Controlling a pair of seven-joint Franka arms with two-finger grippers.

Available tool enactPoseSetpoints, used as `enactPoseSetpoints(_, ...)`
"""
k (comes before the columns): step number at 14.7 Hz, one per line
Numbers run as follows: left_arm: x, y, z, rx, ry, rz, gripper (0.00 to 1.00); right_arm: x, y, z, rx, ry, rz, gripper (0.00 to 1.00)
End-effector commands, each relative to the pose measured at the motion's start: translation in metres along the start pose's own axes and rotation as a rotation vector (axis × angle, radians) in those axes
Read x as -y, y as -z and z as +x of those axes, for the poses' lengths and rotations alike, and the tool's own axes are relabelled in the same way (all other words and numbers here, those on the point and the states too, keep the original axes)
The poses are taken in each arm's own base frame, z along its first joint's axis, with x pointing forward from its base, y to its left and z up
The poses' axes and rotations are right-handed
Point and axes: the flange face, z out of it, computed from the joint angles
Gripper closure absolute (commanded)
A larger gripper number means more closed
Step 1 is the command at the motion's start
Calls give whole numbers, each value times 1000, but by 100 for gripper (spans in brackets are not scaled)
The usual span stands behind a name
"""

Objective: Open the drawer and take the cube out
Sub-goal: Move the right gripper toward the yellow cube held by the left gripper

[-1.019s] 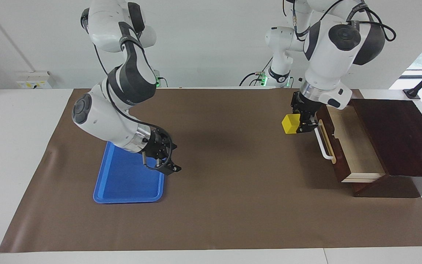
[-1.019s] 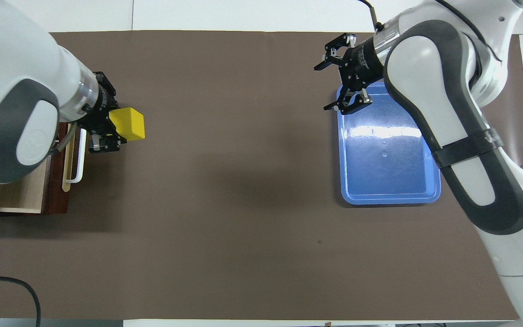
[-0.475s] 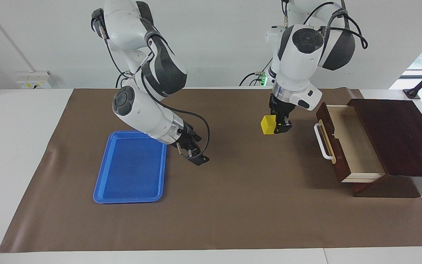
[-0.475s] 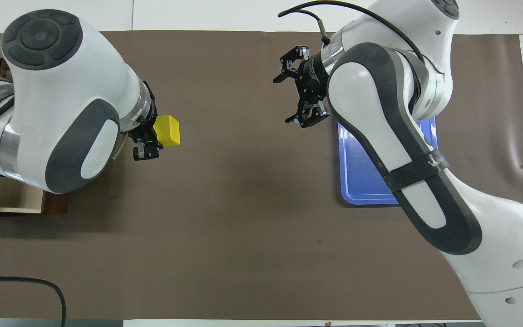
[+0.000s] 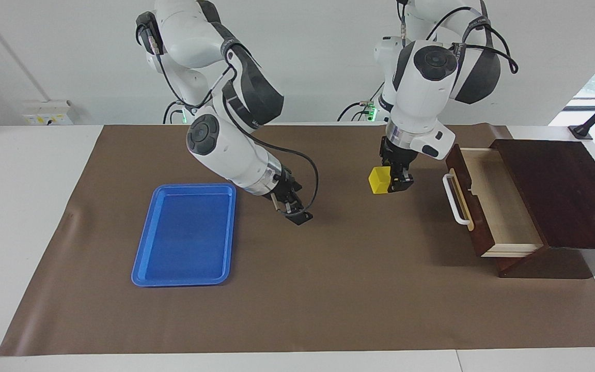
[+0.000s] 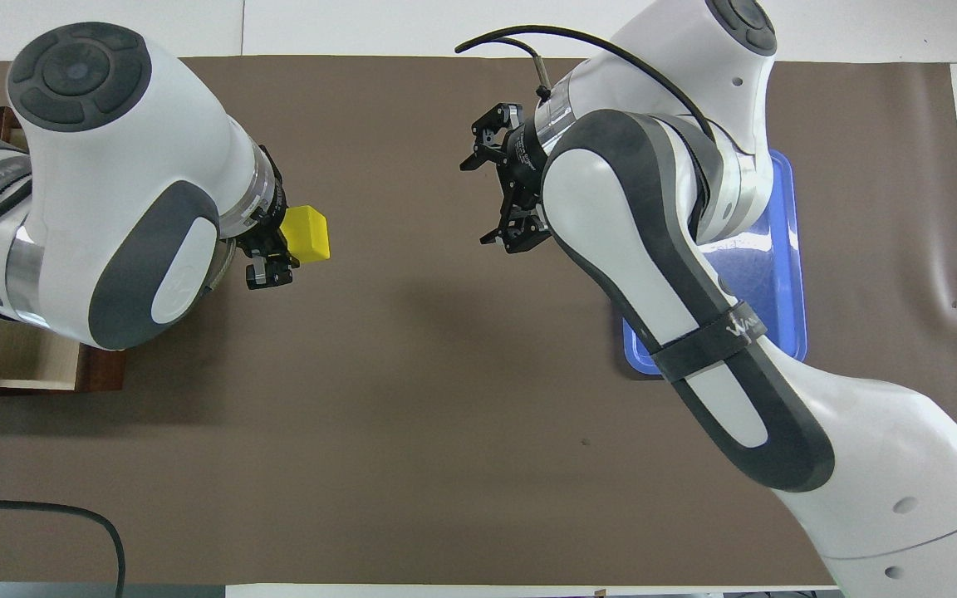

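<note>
I have the cube [image 5: 379,180] clear of the open drawer [image 5: 488,199], clamped in the left gripper [image 5: 396,182] fingers above the mat. My right gripper [image 5: 293,209] has left the blue tray [image 5: 184,235], fingers apart: handover looks next.

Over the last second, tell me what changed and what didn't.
The left gripper, shut on the cube, carried it from just in front of the drawer out over the mat toward the table's middle. The right gripper, open, swung off the tray toward the middle too. Nothing was let go. The drawer stayed open, the tray stayed put.
</note>
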Motion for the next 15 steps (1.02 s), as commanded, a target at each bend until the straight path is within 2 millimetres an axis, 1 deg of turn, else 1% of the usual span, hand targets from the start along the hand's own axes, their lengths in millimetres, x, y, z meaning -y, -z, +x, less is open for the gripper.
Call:
enactPoseSetpoints(1, 0, 0, 3, 17, 18, -4, 88, 3, 6, -4, 70, -63, 12, 5)
enactPoseSetpoints(2, 0, 0, 3, 16, 18, -4, 88, 4, 7, -7, 94, -96, 16, 5)
enactPoseSetpoints(3, 0, 0, 3, 15, 18, -4, 88, 4, 3, -14, 97, -108, 24, 5)
enactPoseSetpoints(4, 0, 0, 3, 16, 18, -4, 88, 3, -2, -24, 98, -106, 35, 5)
enactPoseSetpoints(7, 0, 0, 3, 17, 18, -5, 88, 2, -10, -42, 105, -98, 56, 5)
enactPoseSetpoints(8, 0, 0, 3, 17, 18, -5, 88, 1, -14, -51, 107, -103, 61, 5)
enactPoseSetpoints(9, 0, 0, 3, 17, 18, -5, 88, -2, -21, -65, 108, -108, 62, 5)
enactPoseSetpoints(12, 0, 1, 4, 18, 20, -6, 88, -9, -36, -91, 112, -126, 63, 5)
enactPoseSetpoints(15, 0, 0, 3, 17, 18, -5, 88, -14, -43, -104, 112, -133, 59, 5)
